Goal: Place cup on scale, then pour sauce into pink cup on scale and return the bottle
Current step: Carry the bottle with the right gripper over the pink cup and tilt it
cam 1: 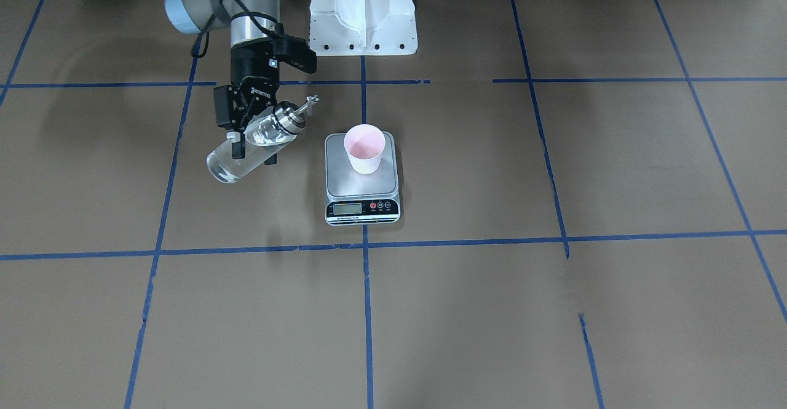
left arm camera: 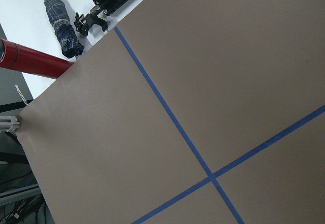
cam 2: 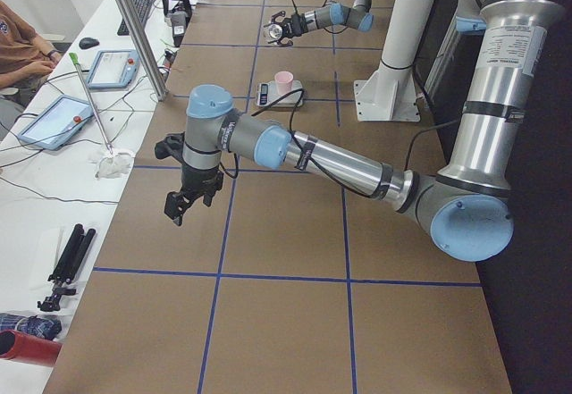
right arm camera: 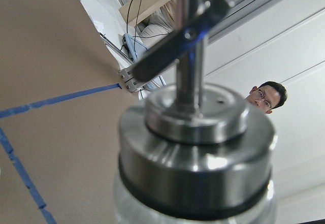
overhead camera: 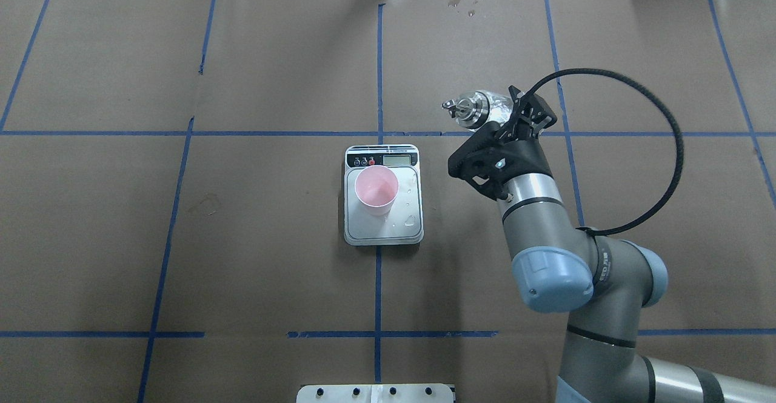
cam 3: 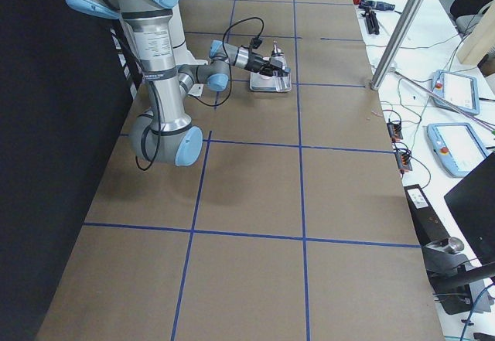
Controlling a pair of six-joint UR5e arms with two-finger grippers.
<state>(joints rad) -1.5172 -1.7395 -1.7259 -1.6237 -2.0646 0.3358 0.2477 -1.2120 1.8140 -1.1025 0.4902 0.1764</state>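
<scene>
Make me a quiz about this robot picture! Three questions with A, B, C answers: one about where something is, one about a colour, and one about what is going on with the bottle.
1. Where is the cup?
A. inside a box
B. on the scale
C. on a shelf

2. What colour are the tape lines on the table?
A. red
B. yellow
C. blue

3. How is the bottle?
A. held tilted in the air
B. standing upright on the table
C. lying on the scale

Answers:
1 B: the cup stands on the scale's steel platform.
2 C: the lines are blue on the brown table.
3 A: the right gripper is shut on the bottle, which leans over beside the scale, off the table.
</scene>
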